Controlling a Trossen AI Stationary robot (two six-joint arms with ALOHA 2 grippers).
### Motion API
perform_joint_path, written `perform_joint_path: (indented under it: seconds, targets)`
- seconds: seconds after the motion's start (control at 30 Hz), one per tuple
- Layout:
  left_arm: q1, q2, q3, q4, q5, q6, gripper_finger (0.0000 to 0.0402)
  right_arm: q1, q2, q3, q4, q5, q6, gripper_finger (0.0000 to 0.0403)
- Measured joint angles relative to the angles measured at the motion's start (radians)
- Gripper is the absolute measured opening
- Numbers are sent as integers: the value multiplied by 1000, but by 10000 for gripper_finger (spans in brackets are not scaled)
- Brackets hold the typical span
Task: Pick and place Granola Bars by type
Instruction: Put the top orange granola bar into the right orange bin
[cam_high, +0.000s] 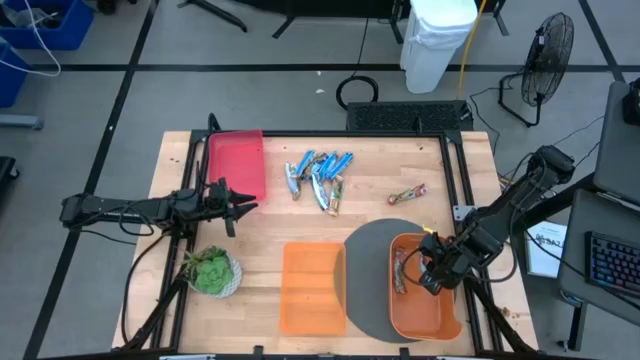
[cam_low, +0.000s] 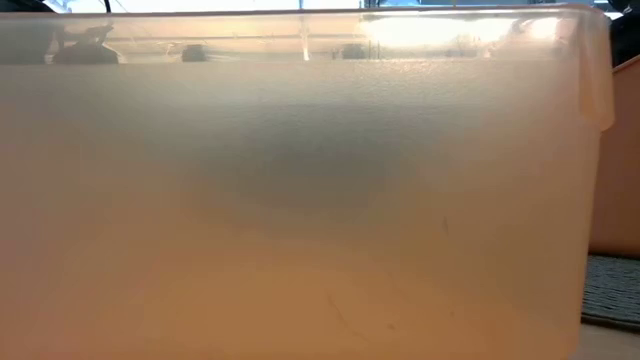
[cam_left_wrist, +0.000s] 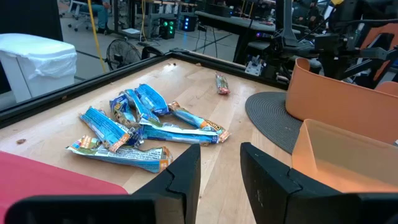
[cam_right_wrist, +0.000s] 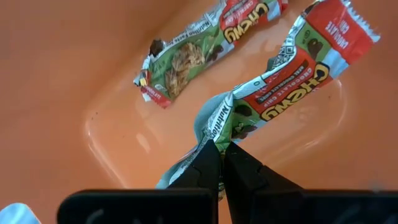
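Done so far: one red-and-green bar (cam_right_wrist: 199, 53) is seen lying on the floor of the orange bin (cam_high: 425, 310), which sits on the grey mat (cam_high: 365, 270).
In hand: a second red-and-green bar (cam_right_wrist: 280, 87) is pinched at its wrapper end by the right claw (cam_right_wrist: 221, 163), just over the floor of that same bin. It has not been let go yet.
Left to do: a pile of blue bars (cam_high: 318, 175) is left on the desk (cam_high: 270, 225), in the middle near the far edge. One red bar (cam_high: 407, 195) lies alone near the pile, toward the right arm's side.
Empty bins: nothing is seen in the red tray (cam_high: 238, 160) or in the square orange bin (cam_high: 312, 290).
How far along: the job looks only just begun, since most bars are not sorted.
Right arm: it is bent down into the bin on the mat, claw squeezed tight on the wrapper.
Left arm: it is held low and flat beside the red tray. The left claw (cam_left_wrist: 221, 171) is partly spread, with nothing in it, and is pointed at the blue pile.
Plant: a green plant (cam_high: 210, 270) in a white bowl is left alone near the left arm.
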Motion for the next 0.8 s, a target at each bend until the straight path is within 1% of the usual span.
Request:
perform_joint_path:
  seconds: [0.8]
  targets:
    - [0,0,0,0,0,0,118,-2,0,0,11,3,-15,2]
